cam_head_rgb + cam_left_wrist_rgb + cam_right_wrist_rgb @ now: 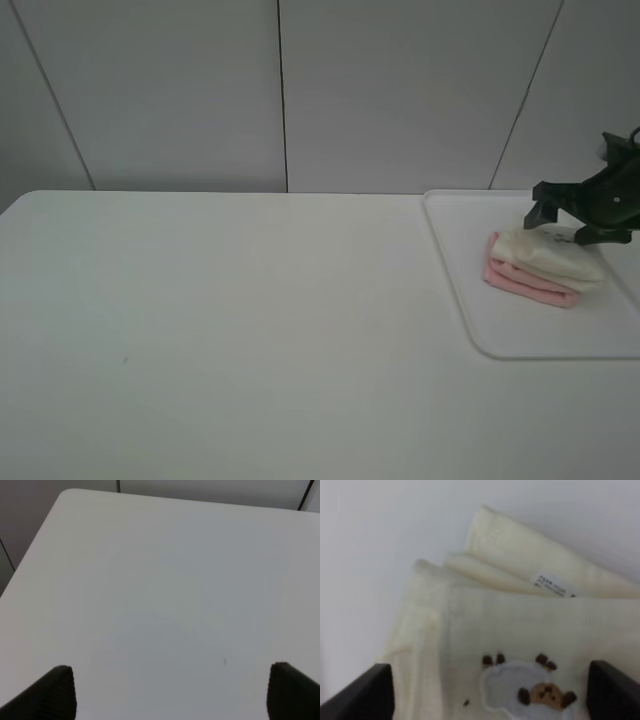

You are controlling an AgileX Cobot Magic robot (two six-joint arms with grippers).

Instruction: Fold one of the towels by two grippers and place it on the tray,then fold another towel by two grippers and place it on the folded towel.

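The right end effector [562, 224] is hovering with jaws spread wide just above the cream-white towel [556, 259], gripping nothing. That folded towel is lying on the pink towel [525, 283] inside the tray [530, 340]. The left end effector [170, 692] is gaping wide over the bare counter [240, 330].

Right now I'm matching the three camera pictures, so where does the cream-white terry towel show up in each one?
Exterior high: the folded cream-white terry towel lies on the pink terry towel, at the right, on the flat white plastic tray.
Left wrist: not in it; only bare white tabletop.
Right wrist: it fills the picture, embroidered mark up.
Shared landmark: the right tool just above the towel; its black fingertips frame the right wrist view.
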